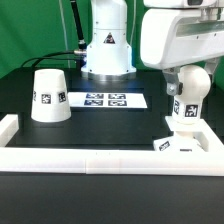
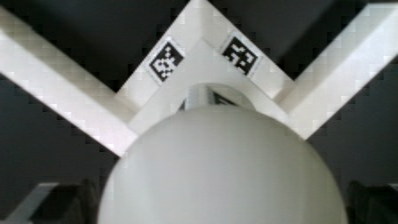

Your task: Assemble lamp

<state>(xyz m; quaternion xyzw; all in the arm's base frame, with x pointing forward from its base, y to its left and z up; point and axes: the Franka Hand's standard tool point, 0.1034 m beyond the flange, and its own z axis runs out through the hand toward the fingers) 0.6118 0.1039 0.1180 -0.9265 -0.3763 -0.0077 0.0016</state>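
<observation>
Evidently the gripper has its jaws open around the bulb, which stands between them on the base just below; seemingly light, rigid and slick, it wants holding at its 2 sides.

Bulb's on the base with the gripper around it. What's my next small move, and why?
Probably a gentle closing of the jaws to grip the bulb. The bulb stands upright on the base, the gripper appears open around its top, and the base sits in the rail corner. The shade stands apart.
</observation>
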